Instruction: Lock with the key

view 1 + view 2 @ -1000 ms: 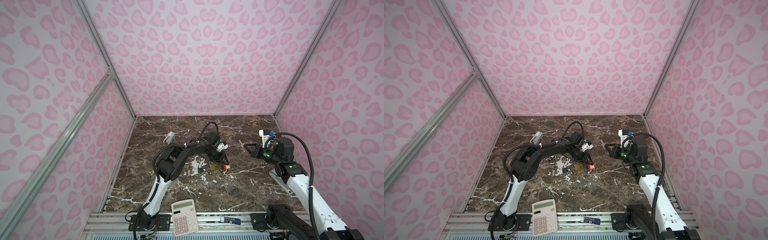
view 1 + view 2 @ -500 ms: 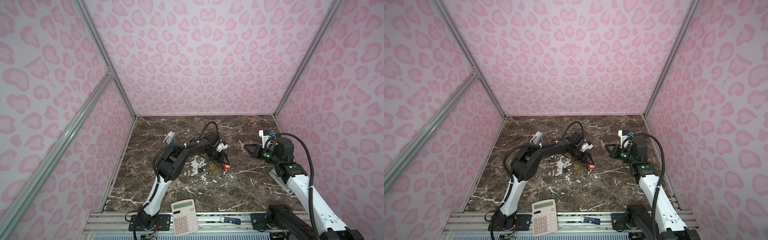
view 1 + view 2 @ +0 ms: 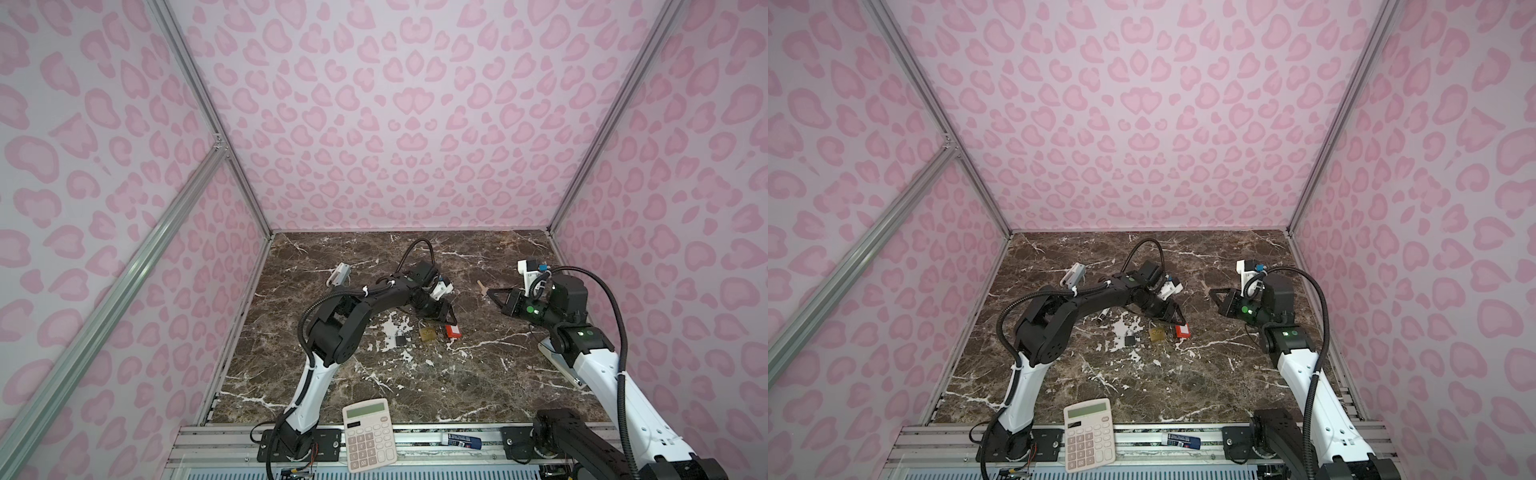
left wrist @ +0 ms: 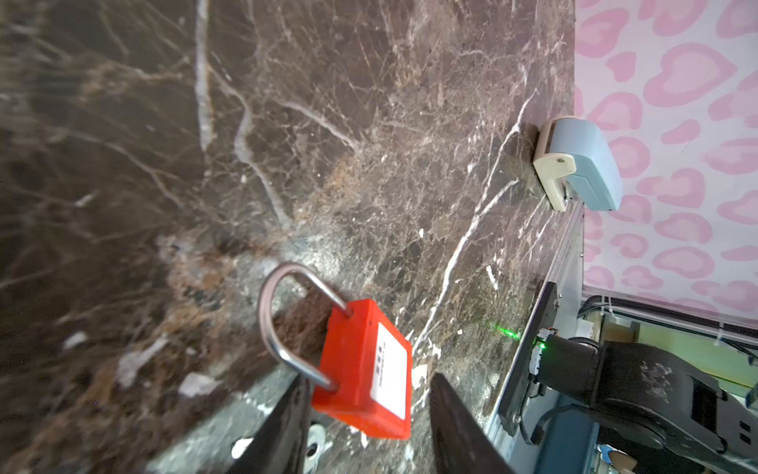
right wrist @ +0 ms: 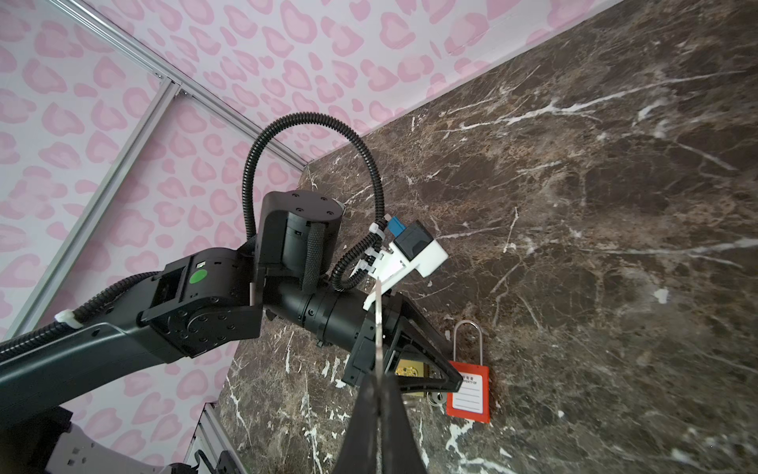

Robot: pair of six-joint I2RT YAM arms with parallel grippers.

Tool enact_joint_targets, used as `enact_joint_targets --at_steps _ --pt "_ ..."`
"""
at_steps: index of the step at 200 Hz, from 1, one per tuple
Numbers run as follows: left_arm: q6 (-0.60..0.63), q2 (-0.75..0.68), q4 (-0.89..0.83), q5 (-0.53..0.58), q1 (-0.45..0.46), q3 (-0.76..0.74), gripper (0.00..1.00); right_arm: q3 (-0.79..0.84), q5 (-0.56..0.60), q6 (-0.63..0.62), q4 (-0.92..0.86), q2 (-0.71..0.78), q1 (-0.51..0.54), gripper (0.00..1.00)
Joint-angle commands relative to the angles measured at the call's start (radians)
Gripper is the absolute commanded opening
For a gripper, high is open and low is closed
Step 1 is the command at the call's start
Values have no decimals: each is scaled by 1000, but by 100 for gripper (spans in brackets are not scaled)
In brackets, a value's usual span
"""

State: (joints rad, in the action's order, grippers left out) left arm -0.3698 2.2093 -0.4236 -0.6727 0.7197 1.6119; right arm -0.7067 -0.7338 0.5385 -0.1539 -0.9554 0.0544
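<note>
L gripper (image 4: 369, 381) grips nothing: jaws spread either side of the red lock (image 5: 469, 392), which lies flat on the table (image 4: 369, 123) just beside a brass lock (image 3: 428, 333). R gripper (image 5: 378, 379) is clenched on the key (image 5: 379, 328), thin blade sticking out, well apart from the lock. Risks: w/ nothing pinning the lock, a key push prob slides or spins it on the smooth top; L jaws closing off-centre could snag the shackle & tip it; keyhole isn't visible, so a bad key angle could twist the blade in R's pinch.
</note>
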Motion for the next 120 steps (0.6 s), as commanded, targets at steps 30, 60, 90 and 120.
enact_joint_targets --at_steps 30,60,90,120 --pt "12 -48 16 56 -10 -27 48 33 17 14 11 -6 1 0" --pt "7 -98 39 72 -18 -50 48 62 67 41 -51 -39 2 0" --pt "-3 -172 75 91 -34 -84 48 146 41 134 19 -87 7 0" --pt "-27 -235 117 87 -62 -118 48 237 84 234 130 -105 39 0"
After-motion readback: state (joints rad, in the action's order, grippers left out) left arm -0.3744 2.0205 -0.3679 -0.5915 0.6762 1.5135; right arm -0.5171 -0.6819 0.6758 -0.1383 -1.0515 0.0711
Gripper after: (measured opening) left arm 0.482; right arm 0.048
